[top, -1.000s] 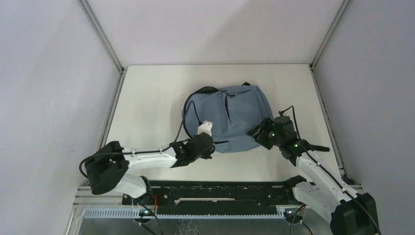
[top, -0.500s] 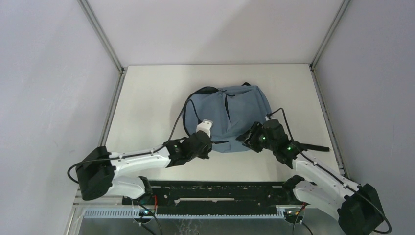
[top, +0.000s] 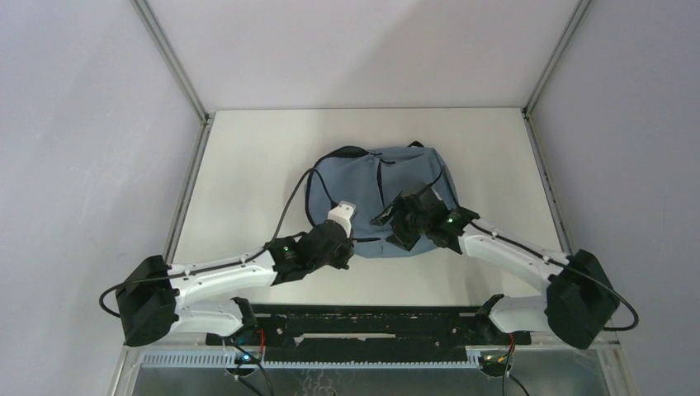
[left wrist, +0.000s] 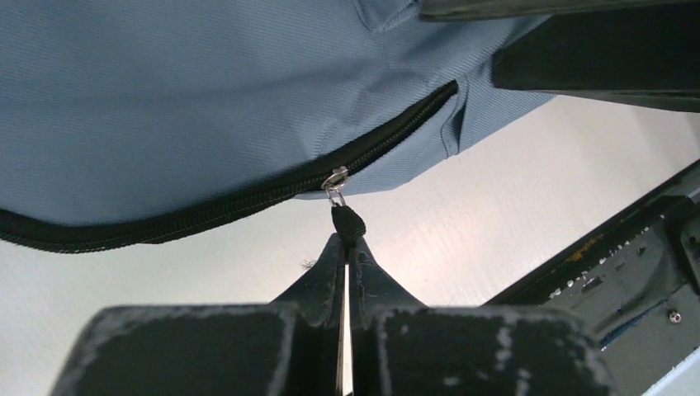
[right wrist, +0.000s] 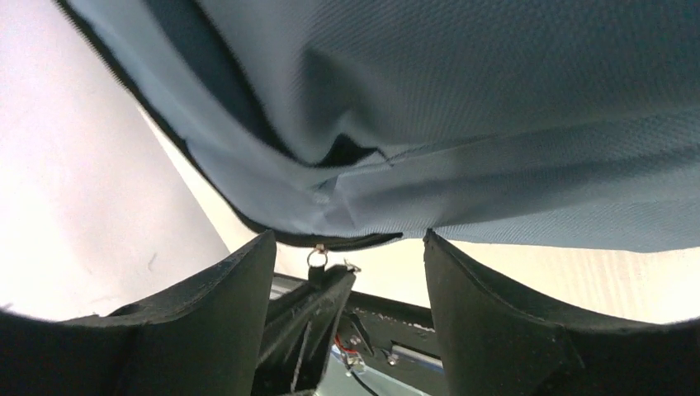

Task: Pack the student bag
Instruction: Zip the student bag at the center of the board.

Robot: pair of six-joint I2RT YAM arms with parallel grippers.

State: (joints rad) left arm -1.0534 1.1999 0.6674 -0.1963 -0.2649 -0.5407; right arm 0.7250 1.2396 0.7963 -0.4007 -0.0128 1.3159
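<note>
The grey-blue student bag (top: 376,177) lies flat mid-table. My left gripper (top: 353,240) is at its near edge, shut on the black zipper pull tab (left wrist: 347,223), which hangs from a metal ring (left wrist: 335,183) on the black zipper (left wrist: 206,211). That zipper line looks closed. My right gripper (top: 394,221) hovers open over the bag's near part, just right of the left one. In the right wrist view its fingers (right wrist: 479,313) stand wide apart under the bag fabric (right wrist: 495,124), holding nothing. The left gripper's fingers (right wrist: 307,318) and the pull ring (right wrist: 316,257) show between them.
The white table (top: 248,165) is boxed in by walls and metal frame posts. A black rail (top: 371,318) runs along the near edge. The left arm's black cable (top: 299,194) arches beside the bag's left side.
The right arm has swung left from the bag's right corner to just beside the left gripper, its jaws now wider. The left gripper has closed on the pull tab.
</note>
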